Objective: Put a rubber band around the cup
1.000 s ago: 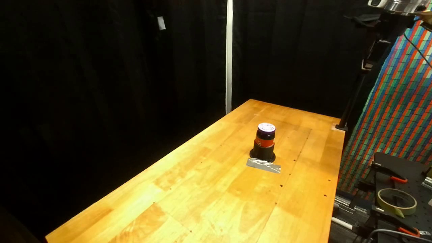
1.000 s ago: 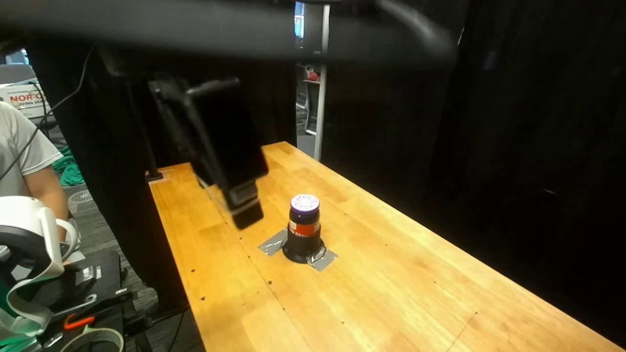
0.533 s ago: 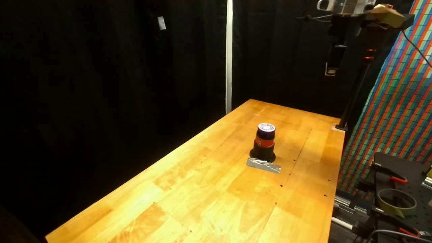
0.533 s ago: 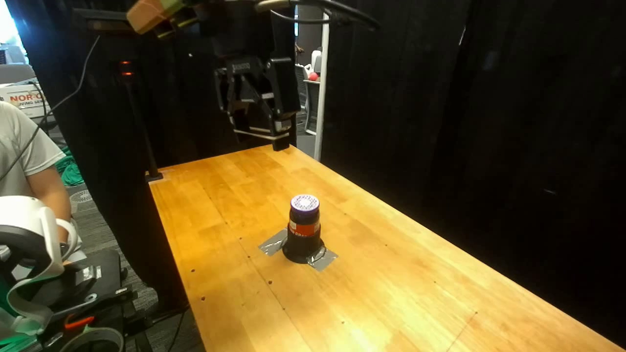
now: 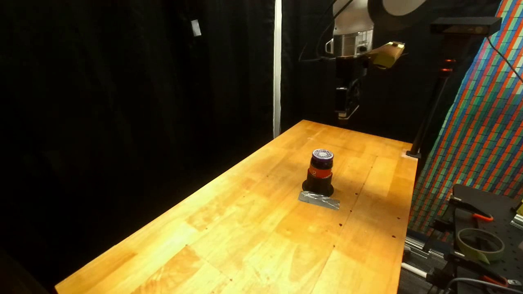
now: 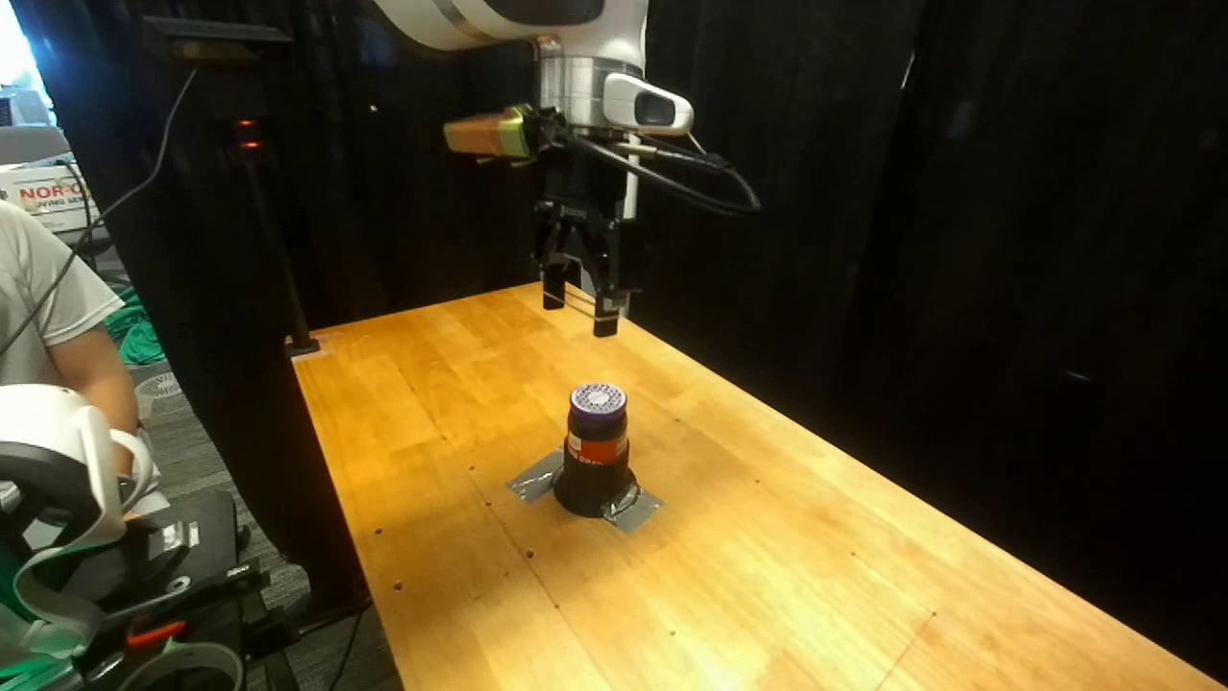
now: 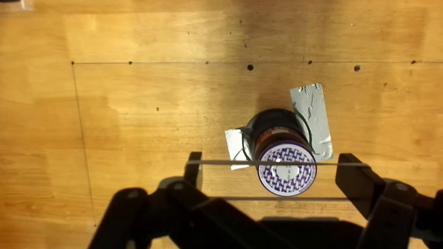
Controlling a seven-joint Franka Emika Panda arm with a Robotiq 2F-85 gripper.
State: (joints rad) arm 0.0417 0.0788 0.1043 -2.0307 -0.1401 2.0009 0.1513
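Wrist view: the cup stands below the tool, fingers wide apart, band stretched around them

Below the tool stretches a wooden bench, its surface brightly lit. Black curtains hang behind the tool in both exterior views; a pale upright strip divides them in an exterior view. Well apart from the tool are a multicoloured checked sheet and a dark shelf. Farther off show grey carpet and a patch of bright light.
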